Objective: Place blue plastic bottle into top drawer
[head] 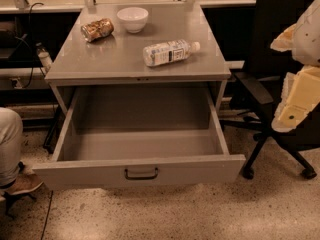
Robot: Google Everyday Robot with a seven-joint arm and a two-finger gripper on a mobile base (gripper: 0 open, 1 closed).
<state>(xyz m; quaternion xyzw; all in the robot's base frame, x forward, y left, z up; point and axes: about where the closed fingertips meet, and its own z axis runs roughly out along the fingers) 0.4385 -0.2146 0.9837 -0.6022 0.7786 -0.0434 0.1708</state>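
The blue plastic bottle (170, 52) lies on its side on the grey cabinet top (115, 59), right of centre, with its white cap pointing right. The top drawer (90, 170) is pulled fully open below the cabinet top. Its inside looks bare, and a small dark bar handle (141, 173) sits on its front panel. My gripper (299, 91), pale white and yellow, hangs at the right edge of the camera view. It is well to the right of the bottle and the drawer, in front of the chair, and holds nothing that I can see.
A brownish-gold can (97, 29) lies on its side and a white bowl (133, 19) stands at the back of the cabinet top. A black office chair (272, 44) stands right of the cabinet. A person's leg and shoe (12, 154) are at the left. The floor is speckled.
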